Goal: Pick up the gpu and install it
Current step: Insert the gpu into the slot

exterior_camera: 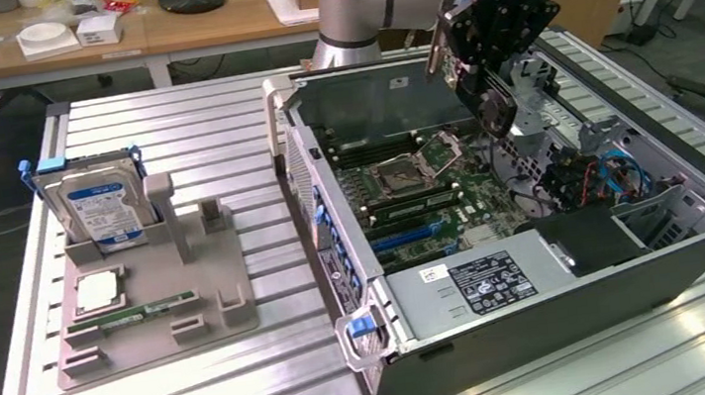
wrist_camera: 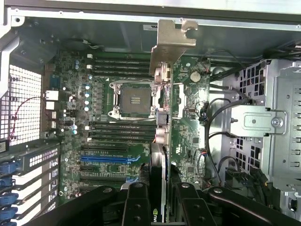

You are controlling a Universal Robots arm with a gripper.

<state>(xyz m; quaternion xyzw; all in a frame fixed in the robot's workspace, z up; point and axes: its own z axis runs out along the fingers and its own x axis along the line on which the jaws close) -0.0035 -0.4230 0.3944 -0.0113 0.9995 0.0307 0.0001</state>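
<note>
My gripper (exterior_camera: 487, 68) hangs over the open computer case (exterior_camera: 539, 311), shut on the gpu (exterior_camera: 492, 104), a dark card with a round fan, held on edge above the motherboard. In the wrist view the gpu (wrist_camera: 161, 141) runs edge-on away from my gripper (wrist_camera: 162, 207), and its silver bracket (wrist_camera: 171, 42) reaches toward the case wall. The black fingers (wrist_camera: 136, 205) clamp it on both sides. The card floats above the board, between the CPU socket (wrist_camera: 134, 100) and the drive cage, touching no slot that I can see.
The motherboard has blue expansion slots (wrist_camera: 103, 159) and rows of memory slots. Cables (exterior_camera: 616, 172) and a metal drive cage (wrist_camera: 277, 127) sit beside the card. On the exterior view's left, a grey tray (exterior_camera: 206, 314) holds a hard drive (exterior_camera: 94, 202), a CPU (exterior_camera: 95, 292) and a memory stick (exterior_camera: 139, 311).
</note>
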